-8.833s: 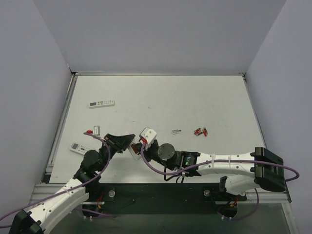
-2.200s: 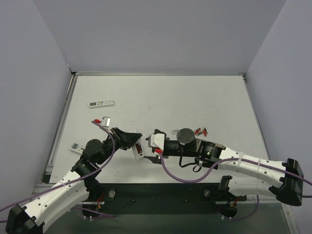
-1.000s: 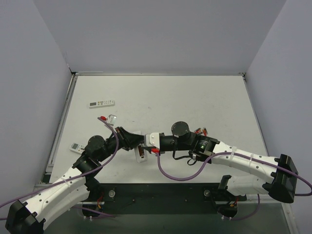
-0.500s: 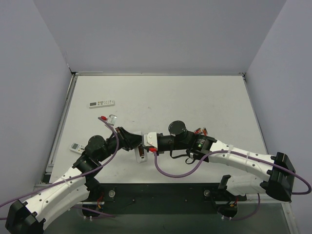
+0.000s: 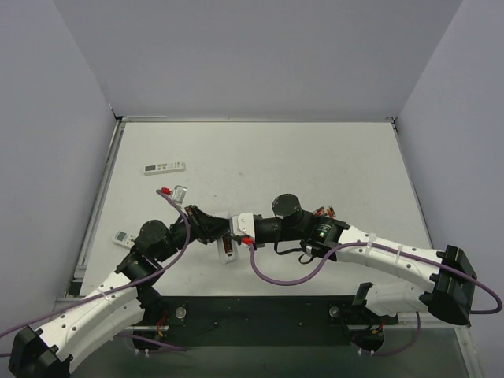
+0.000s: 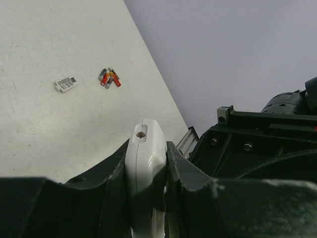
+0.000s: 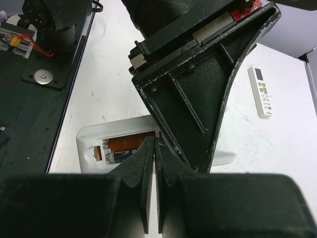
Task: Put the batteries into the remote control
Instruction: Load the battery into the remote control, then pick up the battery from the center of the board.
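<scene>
Since a second ago the right gripper (image 7: 154,148) has drawn its jaws fully together with nothing between them, and its tips now sit right at the remote control (image 7: 94,144), over the edge of its open battery bay (image 7: 130,147), where one battery (image 7: 123,157) lies. Clamped on the remote control's sides, the left gripper (image 6: 146,154) holds it up off the table (image 5: 260,157). Well off to the right of the remote control, the loose batteries (image 6: 109,78) lie in a small cluster on the table.
</scene>
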`<action>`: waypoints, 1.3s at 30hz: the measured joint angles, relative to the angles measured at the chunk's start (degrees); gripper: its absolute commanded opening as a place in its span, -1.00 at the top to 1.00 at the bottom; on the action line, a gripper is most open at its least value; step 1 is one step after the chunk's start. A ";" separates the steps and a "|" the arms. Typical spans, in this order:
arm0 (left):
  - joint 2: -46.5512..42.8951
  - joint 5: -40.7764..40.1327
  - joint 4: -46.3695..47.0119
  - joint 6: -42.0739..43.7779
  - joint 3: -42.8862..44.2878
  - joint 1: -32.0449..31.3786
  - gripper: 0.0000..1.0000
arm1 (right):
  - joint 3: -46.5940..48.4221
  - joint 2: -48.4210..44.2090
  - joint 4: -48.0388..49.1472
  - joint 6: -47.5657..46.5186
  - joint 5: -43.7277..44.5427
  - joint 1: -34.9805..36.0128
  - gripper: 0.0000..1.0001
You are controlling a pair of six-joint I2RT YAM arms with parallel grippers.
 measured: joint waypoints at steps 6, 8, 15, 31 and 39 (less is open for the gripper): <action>-1.73 -0.96 -0.46 -0.07 0.00 0.02 1.00 | -0.50 0.00 2.14 0.22 -0.39 -0.02 1.00; -1.95 -1.27 -0.74 -0.37 0.00 0.04 1.00 | -1.01 0.04 3.06 0.22 -0.35 -0.02 1.00; -2.25 -2.97 -2.64 -1.66 -0.07 0.24 1.00 | -3.43 0.37 6.84 -0.37 1.44 0.09 0.96; -5.16 -9.94 -5.95 -2.99 -2.19 0.72 1.00 | -9.11 2.29 13.94 -6.40 14.27 6.47 0.70; -6.73 -10.10 -5.88 -2.45 -2.25 0.63 1.00 | -9.57 -0.07 13.03 -5.16 14.84 7.26 0.37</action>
